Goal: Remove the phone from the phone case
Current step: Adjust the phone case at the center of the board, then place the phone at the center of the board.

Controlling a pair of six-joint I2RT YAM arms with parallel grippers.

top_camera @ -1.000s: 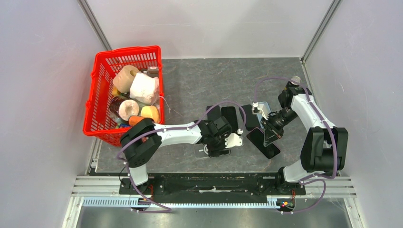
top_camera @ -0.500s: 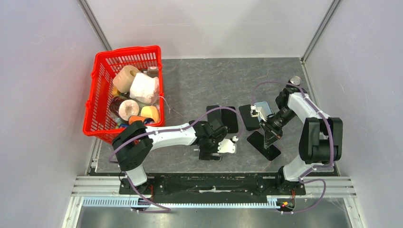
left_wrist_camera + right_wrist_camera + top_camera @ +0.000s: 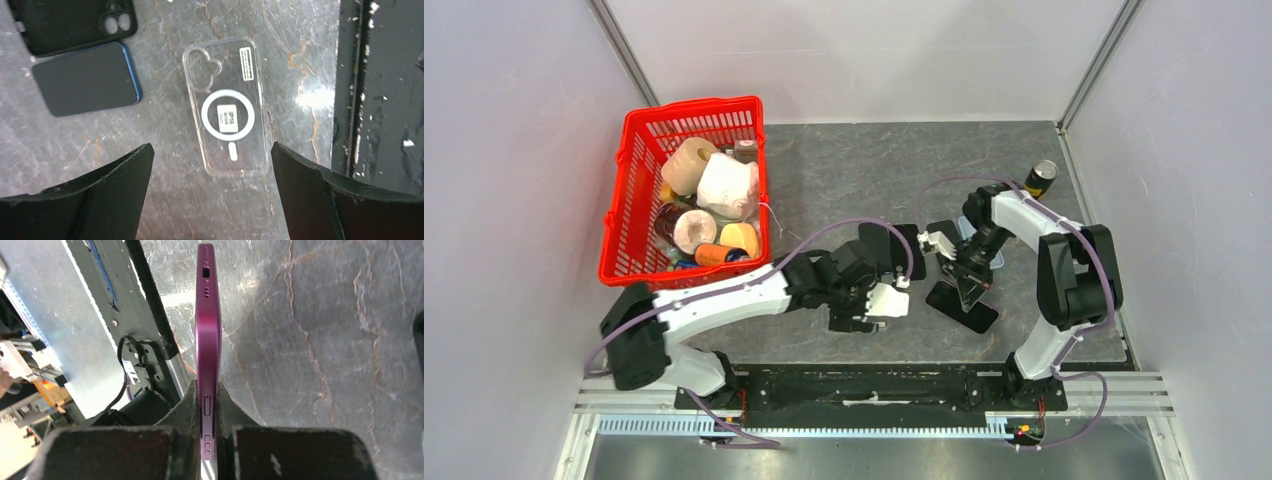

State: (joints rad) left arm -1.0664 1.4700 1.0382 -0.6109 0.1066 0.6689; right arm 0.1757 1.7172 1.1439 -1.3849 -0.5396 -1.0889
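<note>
Right wrist: purple phone [image 3: 208,340] edge-on, lower end visible between right gripper's fingers

We have two arms of white shells with black joints, the left arm [image 3: 724,292] and the right arm [image 3: 1022,210]. A thin purple cable [image 3: 864,221] loops along each. Our left fingers [image 3: 107,187] are matte black wedges with scuffed edges. Our right fingers [image 3: 125,452] are black and blocky.
</note>
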